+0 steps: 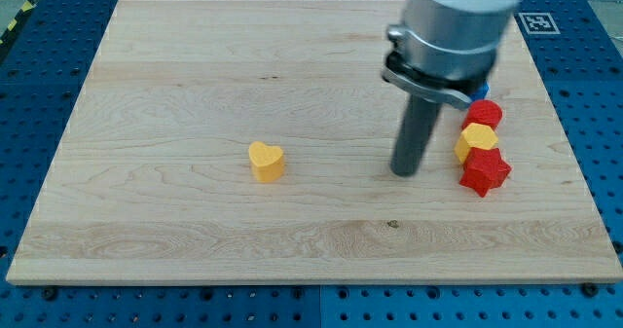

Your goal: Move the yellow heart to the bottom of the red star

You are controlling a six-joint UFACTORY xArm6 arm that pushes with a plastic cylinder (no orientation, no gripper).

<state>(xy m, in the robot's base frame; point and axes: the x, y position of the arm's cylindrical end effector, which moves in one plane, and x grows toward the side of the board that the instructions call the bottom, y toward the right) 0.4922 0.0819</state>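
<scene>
The yellow heart (pixel 266 161) lies alone left of the board's middle. The red star (pixel 485 171) lies near the board's right edge, at the bottom of a tight column of blocks. My tip (pixel 404 172) rests on the board between them, a short way left of the red star and well to the right of the yellow heart. It touches no block.
Above the red star sit a yellow hexagon block (pixel 477 138) and a red block (pixel 485 114), touching in a column. A blue block (pixel 481 91) peeks out behind the arm. The wooden board (pixel 195 65) lies on a blue perforated table.
</scene>
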